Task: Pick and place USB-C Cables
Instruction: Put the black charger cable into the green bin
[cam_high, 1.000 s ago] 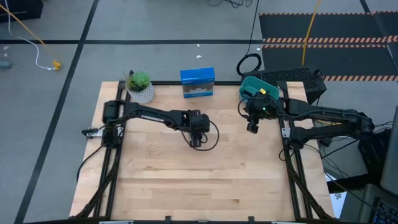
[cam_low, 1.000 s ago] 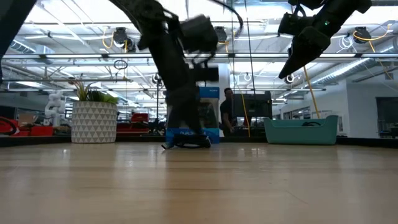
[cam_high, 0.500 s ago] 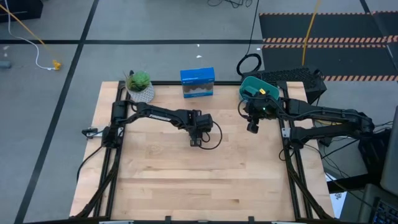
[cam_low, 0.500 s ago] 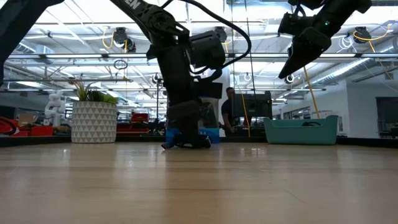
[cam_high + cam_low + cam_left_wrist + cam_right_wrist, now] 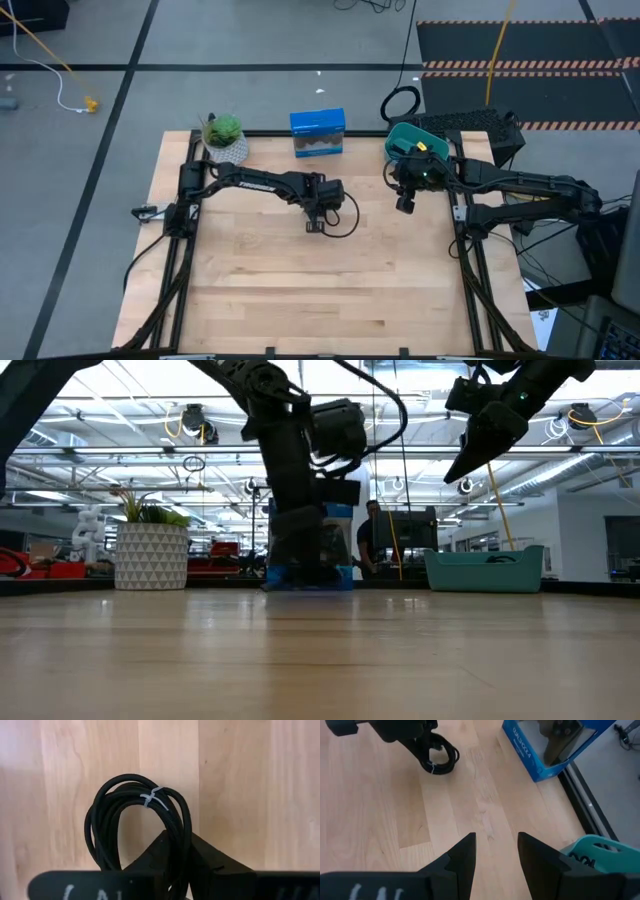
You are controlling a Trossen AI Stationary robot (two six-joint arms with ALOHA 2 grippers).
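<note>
Left claw (image 5: 172, 870) apparently straddling black cable coil (image 5: 137, 822)

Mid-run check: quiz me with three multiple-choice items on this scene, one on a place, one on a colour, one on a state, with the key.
1. Where is the black cable coil?
A. in the teal bin
B. on the table, at the left claw
C. on the blue box

2. What colour is the tie around that coil?
A. white
B. red
C. green

3. How is the right claw?
A. clamped on a cable
B. clamped on the plant
C. open and empty

Key:
B, the black cable coil lies on the table between the left claw's fingers.
A, the tie is white.
C, the right claw holds nothing.
</note>
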